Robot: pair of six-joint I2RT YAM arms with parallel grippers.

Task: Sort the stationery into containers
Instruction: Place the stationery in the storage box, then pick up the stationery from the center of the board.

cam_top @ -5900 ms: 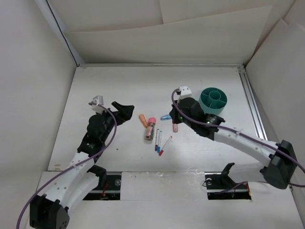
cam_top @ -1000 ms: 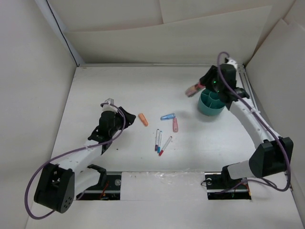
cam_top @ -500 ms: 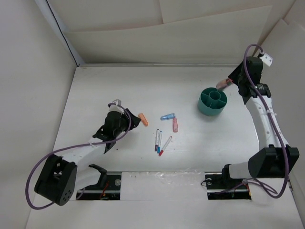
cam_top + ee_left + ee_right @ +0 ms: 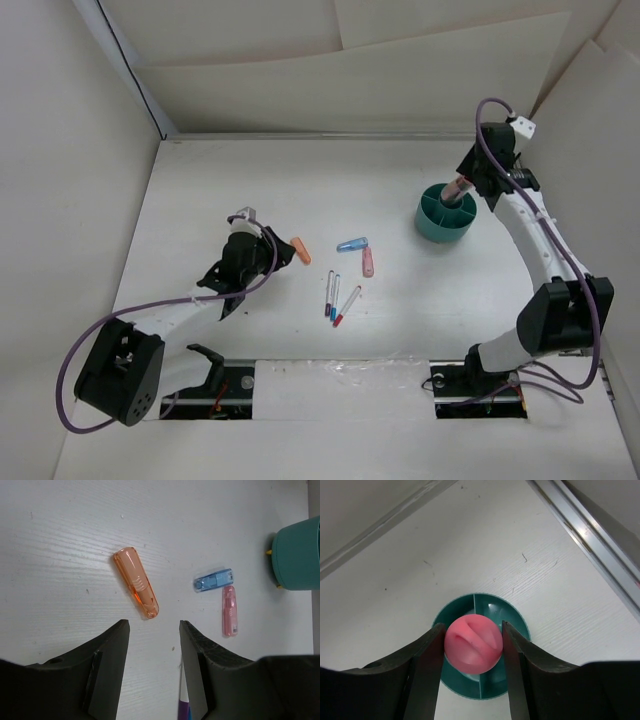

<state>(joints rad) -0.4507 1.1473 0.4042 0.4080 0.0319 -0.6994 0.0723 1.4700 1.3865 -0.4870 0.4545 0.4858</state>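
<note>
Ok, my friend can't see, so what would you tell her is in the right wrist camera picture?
The right gripper holds a pink-capped bottle end-on between its two dark fingers, lined up over the round teal cup with dividers inside. The cup stands on a white table, and a metal rail crosses the top right corner.

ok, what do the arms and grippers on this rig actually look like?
The left arm and right arm match: white links, black joint housings and bases, and a purple cable looping loosely along each. The left gripper and right gripper are black, with broad, flat, matte black fingers that taper at the tips. No markings are visible.
</note>
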